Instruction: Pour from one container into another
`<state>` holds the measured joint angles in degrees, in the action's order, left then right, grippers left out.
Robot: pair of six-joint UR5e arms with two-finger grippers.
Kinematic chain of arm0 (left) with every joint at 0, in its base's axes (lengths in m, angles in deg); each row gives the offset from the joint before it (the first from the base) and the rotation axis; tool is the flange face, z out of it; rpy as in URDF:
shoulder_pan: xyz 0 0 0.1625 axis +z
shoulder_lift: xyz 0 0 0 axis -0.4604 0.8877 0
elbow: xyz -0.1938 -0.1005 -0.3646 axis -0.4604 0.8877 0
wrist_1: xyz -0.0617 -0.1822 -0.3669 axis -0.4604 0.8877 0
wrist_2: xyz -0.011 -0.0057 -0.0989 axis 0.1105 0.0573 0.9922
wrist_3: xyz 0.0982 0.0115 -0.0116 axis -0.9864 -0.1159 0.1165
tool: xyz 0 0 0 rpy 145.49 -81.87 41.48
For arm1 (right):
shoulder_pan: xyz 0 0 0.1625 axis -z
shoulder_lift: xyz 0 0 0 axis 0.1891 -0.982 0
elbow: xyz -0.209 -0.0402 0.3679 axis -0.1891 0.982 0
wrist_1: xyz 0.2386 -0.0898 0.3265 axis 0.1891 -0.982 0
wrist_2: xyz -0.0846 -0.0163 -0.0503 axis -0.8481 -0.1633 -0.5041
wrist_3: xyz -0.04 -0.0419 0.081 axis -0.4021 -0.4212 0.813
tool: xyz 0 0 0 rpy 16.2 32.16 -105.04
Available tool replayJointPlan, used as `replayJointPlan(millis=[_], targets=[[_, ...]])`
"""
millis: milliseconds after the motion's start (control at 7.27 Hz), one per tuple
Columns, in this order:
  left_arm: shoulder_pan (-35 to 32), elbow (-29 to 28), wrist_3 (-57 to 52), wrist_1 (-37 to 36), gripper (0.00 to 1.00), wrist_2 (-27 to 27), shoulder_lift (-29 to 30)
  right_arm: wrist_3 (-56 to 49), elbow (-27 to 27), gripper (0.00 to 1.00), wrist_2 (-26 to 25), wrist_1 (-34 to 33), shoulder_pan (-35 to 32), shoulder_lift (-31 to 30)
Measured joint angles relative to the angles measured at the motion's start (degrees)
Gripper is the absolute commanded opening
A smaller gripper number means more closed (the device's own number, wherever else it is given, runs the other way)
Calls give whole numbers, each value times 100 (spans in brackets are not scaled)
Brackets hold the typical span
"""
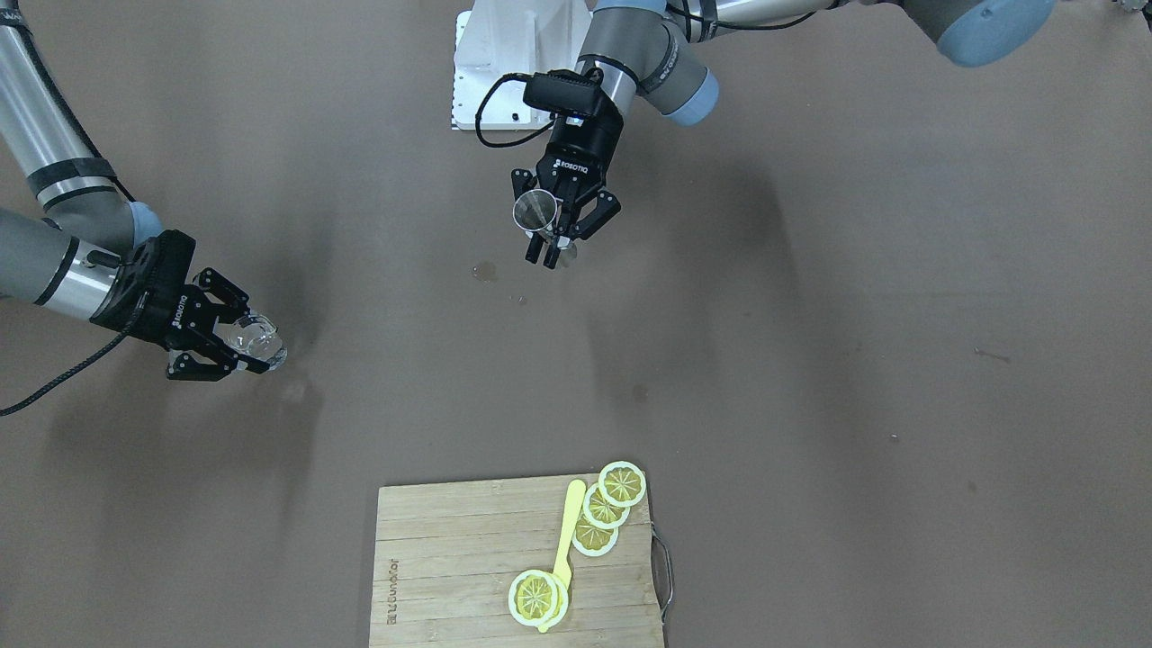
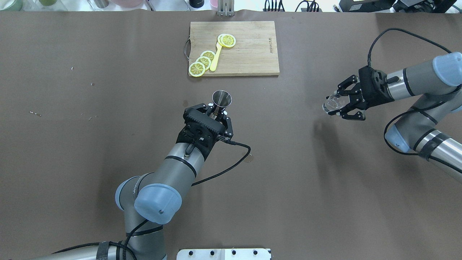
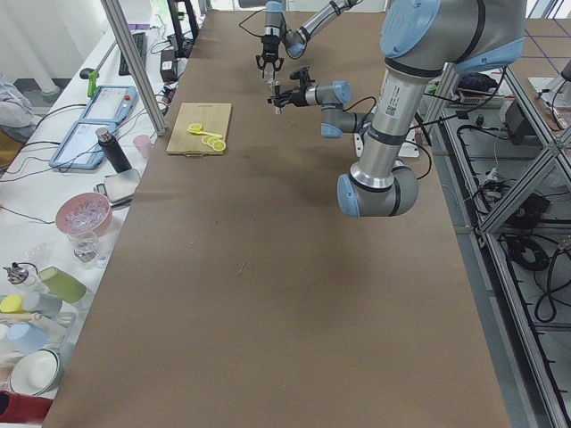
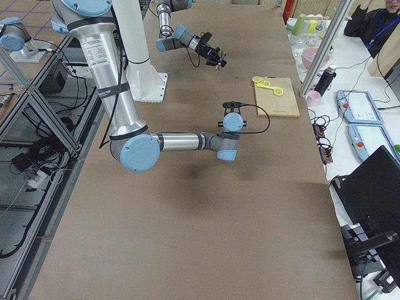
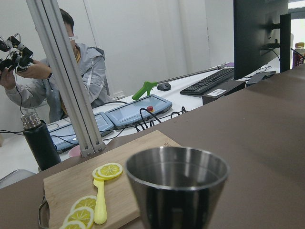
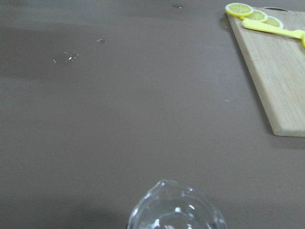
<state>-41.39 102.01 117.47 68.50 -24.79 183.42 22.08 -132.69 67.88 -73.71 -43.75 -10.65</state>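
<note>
Left gripper point(image 2: 216, 115) was clamped on the steel jigger point(image 2: 221, 99), fingers closed on its lower cone. The jigger sat roughly upright, open mouth up, and was held above the table point(image 2: 108, 108) near its middle, just short of the cutting board. Contents couldn't be read; the left wrist view showed only a dark interior.

Right gripper point(image 2: 334, 105) was closed on the clear glass tumbler point(image 2: 332, 103), one finger on each side of it. The tumbler was held off the table toward the right end, well apart from the jigger. Its tilt and fill level couldn't be told because the glass was too transparent.

A bamboo cutting board point(image 2: 249, 47) lay flat at the far edge of the table, about mid-length, with its metal handle toward the left end. Lemon slices point(image 2: 204, 62) lay on it: three overlapping in a row at the near left corner of the board, and more stacked further in. A yellow plastic utensil point(image 2: 215, 57) ran between the two groups, one end tucked under the stacked slices.

A small wet spot point(image 1: 484, 270) was on the table surface near the middle, below the left gripper's side. A white mounting plate point(image 1: 513, 63) was at the robot's edge of the table.
</note>
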Motion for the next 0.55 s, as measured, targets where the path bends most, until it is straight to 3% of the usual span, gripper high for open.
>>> replayJointPlan(millis=[550], targets=[[46, -763, -949, 1843, 0, 2, -18, -187, -498, 0, 71, -1228, -417, 302]])
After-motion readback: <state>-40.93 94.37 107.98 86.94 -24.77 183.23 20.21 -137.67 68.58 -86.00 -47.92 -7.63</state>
